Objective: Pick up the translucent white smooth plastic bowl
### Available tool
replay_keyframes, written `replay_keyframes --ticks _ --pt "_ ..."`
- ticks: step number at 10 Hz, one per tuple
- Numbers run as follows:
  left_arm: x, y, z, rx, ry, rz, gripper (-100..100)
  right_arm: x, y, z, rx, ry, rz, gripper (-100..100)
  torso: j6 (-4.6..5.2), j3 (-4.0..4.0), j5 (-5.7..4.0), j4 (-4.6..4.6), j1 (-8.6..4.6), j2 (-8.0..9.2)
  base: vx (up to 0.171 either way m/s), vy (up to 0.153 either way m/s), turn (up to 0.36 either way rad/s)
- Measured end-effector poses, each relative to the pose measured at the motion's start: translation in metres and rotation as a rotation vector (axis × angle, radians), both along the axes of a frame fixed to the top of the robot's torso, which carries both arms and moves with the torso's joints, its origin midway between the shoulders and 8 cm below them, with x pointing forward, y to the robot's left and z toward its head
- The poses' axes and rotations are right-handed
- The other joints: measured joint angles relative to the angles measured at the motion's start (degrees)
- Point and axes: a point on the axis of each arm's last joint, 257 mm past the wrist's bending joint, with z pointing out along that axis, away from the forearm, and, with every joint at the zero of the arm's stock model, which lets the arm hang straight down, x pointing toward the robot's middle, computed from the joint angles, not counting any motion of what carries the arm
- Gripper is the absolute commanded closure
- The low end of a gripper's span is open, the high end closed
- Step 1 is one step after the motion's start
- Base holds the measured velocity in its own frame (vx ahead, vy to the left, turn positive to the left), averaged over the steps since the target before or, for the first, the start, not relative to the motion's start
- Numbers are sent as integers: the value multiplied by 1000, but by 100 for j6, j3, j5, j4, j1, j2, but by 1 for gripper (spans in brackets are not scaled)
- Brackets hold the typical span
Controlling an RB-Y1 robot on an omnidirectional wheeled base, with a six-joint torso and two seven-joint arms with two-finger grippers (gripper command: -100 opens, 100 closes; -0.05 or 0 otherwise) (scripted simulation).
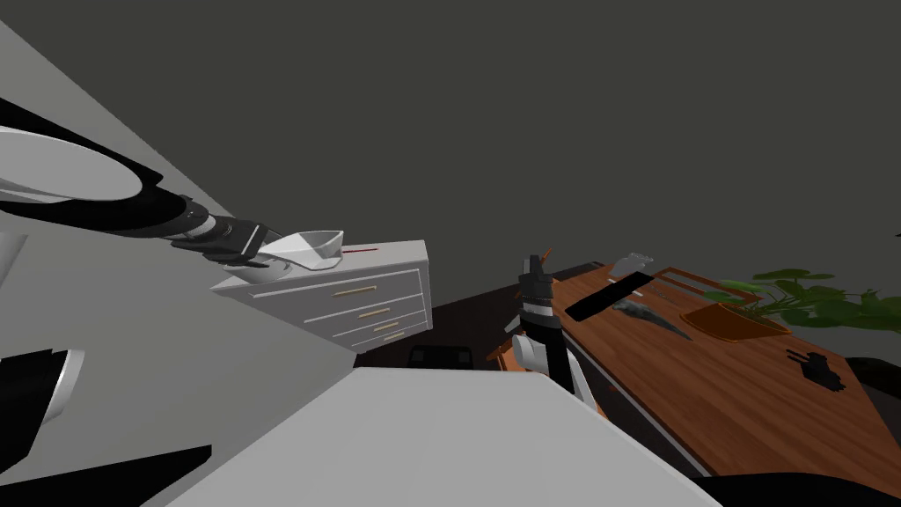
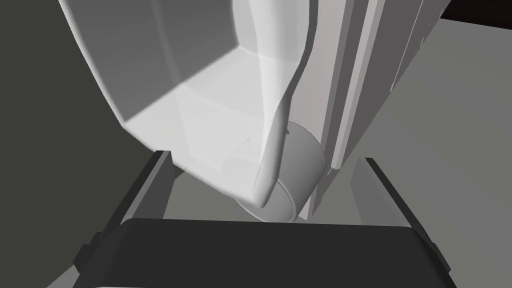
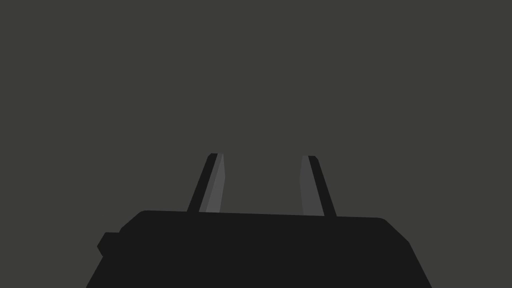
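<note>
Left claw [image 2: 264, 156] open, straddling the bowl [image 2: 200, 100] wall on the dresser [image 1: 387, 304]; the slick, tilted rim could squirt out on closing.

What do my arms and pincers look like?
The left pincer and right pincer each have two thin grey blade fingers, dark-edged, on a black box. The left arm is black past a white shell; the right arm, white with dark joints.

White dresser [image 1: 352, 304] sat left of centre, thin red strip [image 1: 361, 250] on top, the white bowl [image 1: 310, 248] at its left edge. Over on the right the wooden counter [image 1: 704, 396] carried a leafy plant [image 1: 792, 295], a black bar [image 1: 609, 296] and some small dark gadget [image 1: 818, 368].
</note>
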Motion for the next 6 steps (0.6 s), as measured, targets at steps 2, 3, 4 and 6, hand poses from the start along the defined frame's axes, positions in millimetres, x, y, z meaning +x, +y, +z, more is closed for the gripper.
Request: replay_keyframes --ticks 2,3,4,6 --pt "-14 3 -2 -8 49 20 -100 0 0 0 0 0 0 0 -2 2 3 1 5 4 33 13 -33" --pt "-20 2 -3 -12 72 27 -100 0 0 0 0 0 0 0 -2 7 2 3 1 12 17 3 -41" --pt "-26 3 -4 -17 95 37 -100 0 0 0 0 0 0 0 -2 9 1 4 -1 16 7 2 -7" --pt "-27 3 -4 -18 100 38 -100 0 0 0 0 0 0 0 -3 14 1 6 -2 24 0 4 -11"
